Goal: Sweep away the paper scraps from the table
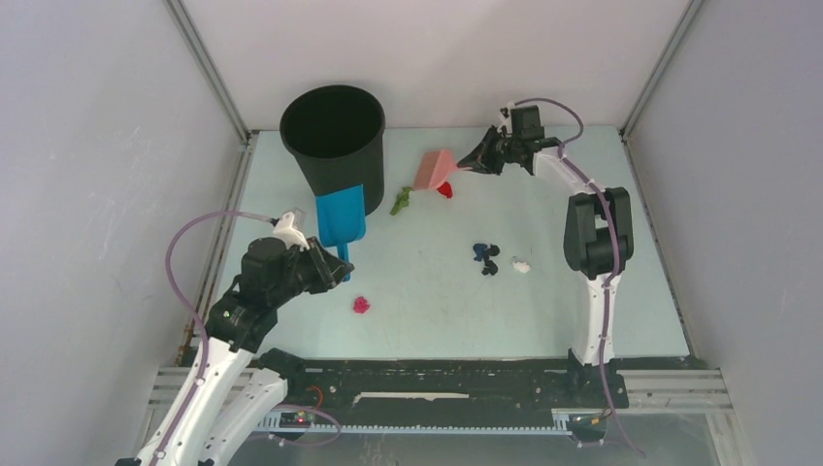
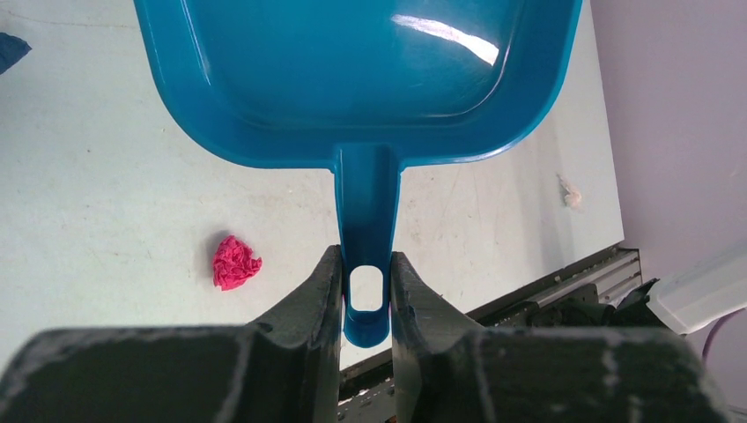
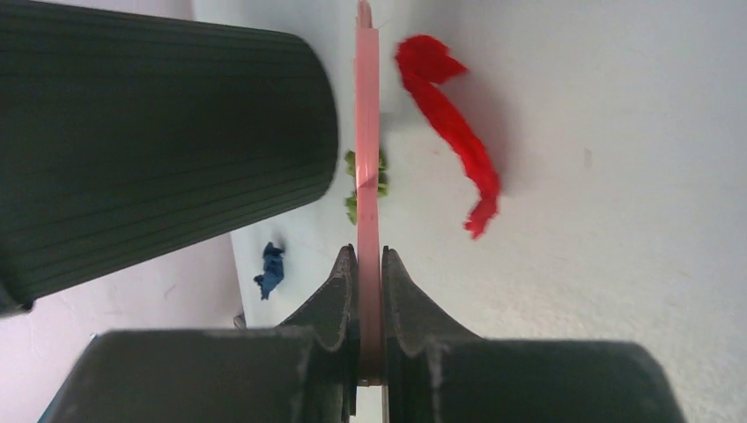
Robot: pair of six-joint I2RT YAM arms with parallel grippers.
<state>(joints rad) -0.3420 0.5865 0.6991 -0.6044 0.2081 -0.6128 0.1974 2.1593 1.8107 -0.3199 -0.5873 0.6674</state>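
Clamping the pink brush (image 1: 434,170), the right tool (image 1: 473,160) hangs right of the black bin (image 1: 335,146), the red scrap (image 1: 444,189) on the counter (image 1: 437,311) just beside its bristles; the left tool (image 1: 337,266) grips the blue dustpan (image 1: 342,216) before the bin, so sweeping should run binward.

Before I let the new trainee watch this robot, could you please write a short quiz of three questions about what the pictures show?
1. True or false: the left gripper holds the blue dustpan by its handle.
2. Which paper scrap lies nearest to the left gripper? A) the red scrap B) the magenta scrap C) the green scrap
3. What does the right gripper hold?

Key: 1 true; 2 B; 3 the pink brush.
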